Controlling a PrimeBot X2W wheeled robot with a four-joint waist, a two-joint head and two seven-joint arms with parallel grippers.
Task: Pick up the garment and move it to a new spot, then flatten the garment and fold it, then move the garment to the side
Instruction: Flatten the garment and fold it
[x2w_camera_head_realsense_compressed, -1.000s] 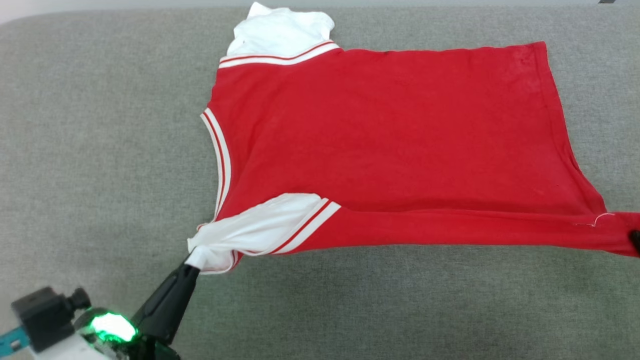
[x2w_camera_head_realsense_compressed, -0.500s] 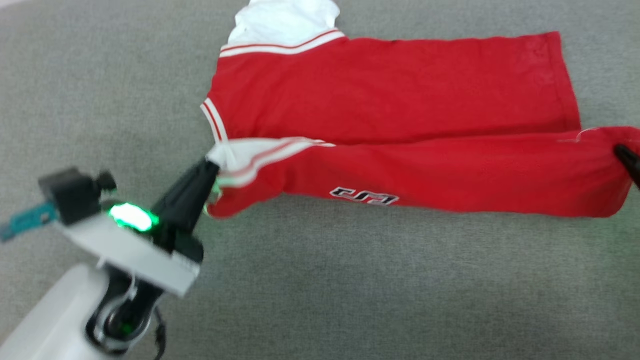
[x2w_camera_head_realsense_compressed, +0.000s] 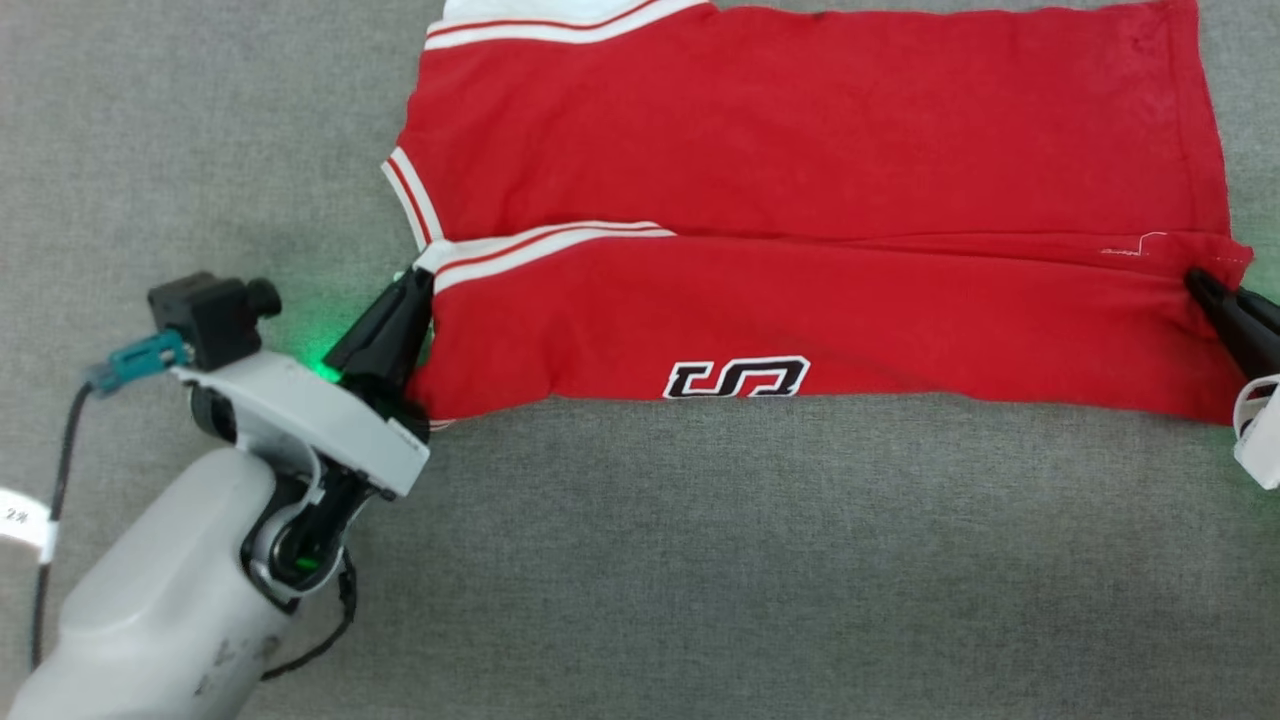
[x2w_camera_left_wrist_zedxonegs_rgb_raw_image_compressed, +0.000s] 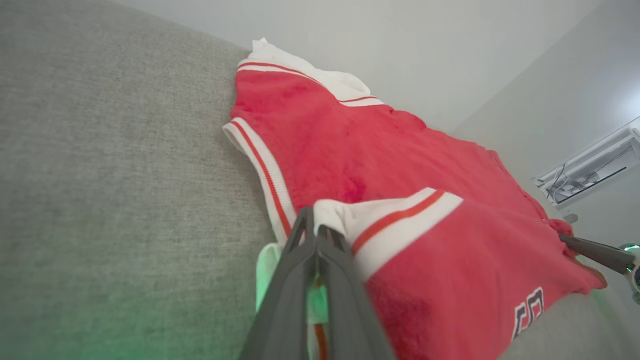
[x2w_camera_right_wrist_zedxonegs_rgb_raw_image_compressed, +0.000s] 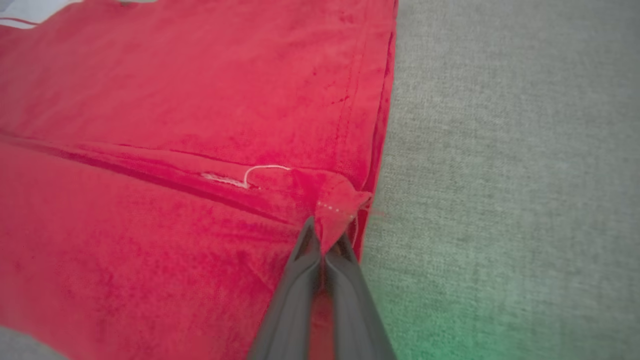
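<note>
Since a second ago, the near long edge of the garment has been lifted and carried over away from the robot. It now lies as a flap on the red body, with the black-and-white lettering facing up. The head camera has also shifted, so the whole picture sits differently.

The garment lies on the grey cloth surface, its long axis running left to right across the head view. It is stretched between the two grippers. The left gripper has its fingers pressed together on the white sleeve corner, where the striped trim turns. The right gripper is pinched on the hem corner at the other end, just beside a loose white thread.

Each arm therefore holds one end of the flap's leading edge, and that edge lies roughly along the middle of the shirt. The uncovered half lies beyond both grippers, up the head view, and the white far sleeve is bunched at its far corner.

The flap looks laid down, so the likely next step is either to let go or to carry the edge farther across. Either way both ends need to move together to keep the edge straight. Nothing else lies on the surface around the garment. The soft fabric may drag or wrinkle near the lettering, where the fold bulges slightly.
</note>
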